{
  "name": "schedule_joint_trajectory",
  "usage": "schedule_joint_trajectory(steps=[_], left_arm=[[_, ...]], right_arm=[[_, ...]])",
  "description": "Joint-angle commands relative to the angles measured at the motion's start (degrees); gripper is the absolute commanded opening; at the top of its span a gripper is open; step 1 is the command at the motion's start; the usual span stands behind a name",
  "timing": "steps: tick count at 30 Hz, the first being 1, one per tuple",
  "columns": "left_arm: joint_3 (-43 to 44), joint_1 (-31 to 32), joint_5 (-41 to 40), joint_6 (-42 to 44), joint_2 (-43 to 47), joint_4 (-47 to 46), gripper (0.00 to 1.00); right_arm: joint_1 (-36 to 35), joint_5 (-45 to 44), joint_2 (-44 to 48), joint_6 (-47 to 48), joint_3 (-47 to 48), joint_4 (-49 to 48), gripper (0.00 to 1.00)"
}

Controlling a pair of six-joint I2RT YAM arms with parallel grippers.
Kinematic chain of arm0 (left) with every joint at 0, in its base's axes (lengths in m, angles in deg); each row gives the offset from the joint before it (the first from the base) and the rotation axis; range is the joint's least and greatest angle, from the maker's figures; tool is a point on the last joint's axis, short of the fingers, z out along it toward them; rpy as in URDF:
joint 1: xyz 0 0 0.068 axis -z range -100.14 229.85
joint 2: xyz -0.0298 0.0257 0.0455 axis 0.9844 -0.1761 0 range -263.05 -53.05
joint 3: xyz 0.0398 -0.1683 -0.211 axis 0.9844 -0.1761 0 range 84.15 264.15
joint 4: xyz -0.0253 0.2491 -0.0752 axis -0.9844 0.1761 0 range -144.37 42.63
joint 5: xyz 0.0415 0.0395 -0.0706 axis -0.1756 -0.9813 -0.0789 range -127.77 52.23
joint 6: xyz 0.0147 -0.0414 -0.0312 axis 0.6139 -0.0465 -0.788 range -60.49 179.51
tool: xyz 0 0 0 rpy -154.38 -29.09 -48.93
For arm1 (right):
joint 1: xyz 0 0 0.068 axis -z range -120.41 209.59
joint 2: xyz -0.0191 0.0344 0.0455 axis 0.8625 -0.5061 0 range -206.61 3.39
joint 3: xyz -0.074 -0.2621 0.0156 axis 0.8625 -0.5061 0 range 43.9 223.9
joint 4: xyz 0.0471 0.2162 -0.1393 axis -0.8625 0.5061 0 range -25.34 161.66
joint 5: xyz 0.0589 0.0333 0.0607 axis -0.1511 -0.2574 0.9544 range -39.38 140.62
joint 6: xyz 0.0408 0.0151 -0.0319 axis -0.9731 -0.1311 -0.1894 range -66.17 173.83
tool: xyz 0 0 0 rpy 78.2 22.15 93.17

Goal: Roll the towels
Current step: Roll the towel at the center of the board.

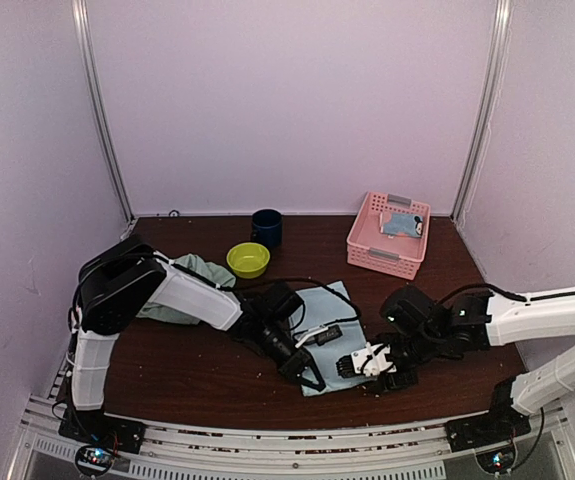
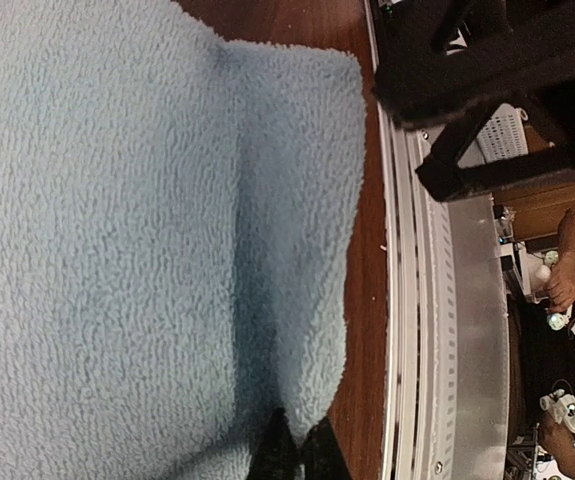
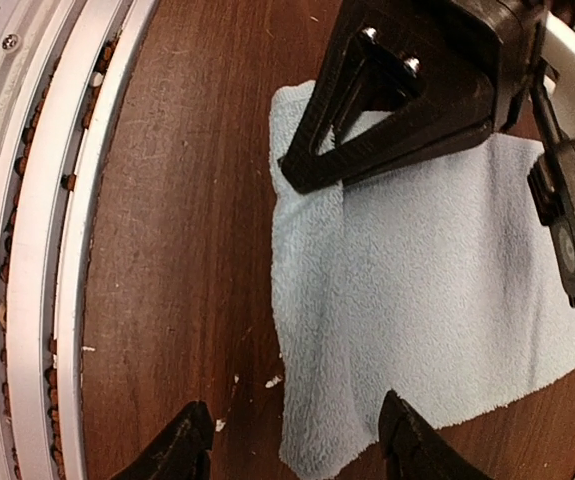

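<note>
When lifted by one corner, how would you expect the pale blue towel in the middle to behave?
Probably floppy: the pale blue towel lies flat on the table with a soft crease, so it should drape from one corner. Likely light, as it looks thin. Its looped pile should resist slipping in a grip.

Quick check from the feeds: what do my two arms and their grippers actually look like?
Left arm and right arm: white link shells, black joint housings, loose black cables. Left gripper: mostly black, tapered triangular fingers. Right gripper: white body, black fingers.
</note>
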Motion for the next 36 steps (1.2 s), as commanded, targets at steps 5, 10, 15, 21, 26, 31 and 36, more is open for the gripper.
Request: schedule_joint_trajectory(steps=[5, 10, 15, 21, 26, 31, 36], left_arm=[[1.75, -0.68, 1.8, -0.95, -1.09, 1.24, 0.0], [1.68, -0.96, 2.91, -1.45, -1.11, 1.21, 0.0], [1.75, -1.2, 3.31, -0.97, -0.92, 1.64, 0.0], [1.52, -1.68, 3.27, -0.47, -0.77, 2.21, 0.0], [1.72, -2.04, 3.48, 0.58, 0.77, 4.66, 0.0], [0.07, -2.04, 5.49, -1.38, 3.8, 5.39, 0.0], [-2.65, -1.95, 9.2, -7.0, 4.23, 2.48, 0.0]], right_arm=[[-4.05, -4.64, -6.73, -0.34, 2.24, -5.87, 0.54], [-4.75, -6.82, -9.49, -0.26, 2.16, -8.0, 0.48], [-4.82, -8.56, -11.29, 0.03, 2.18, -9.15, 0.36], [-4.78, -7.61, -14.71, -0.49, 3.9, -7.05, 0.09], [-3.21, -3.32, -16.29, -1.5, 7.48, -0.67, 0.01], [1.33, 8.17, -18.18, -2.66, 13.55, 8.94, 0.0], [5.23, 16.03, -23.05, -2.34, 15.9, 14.23, 0.0]])
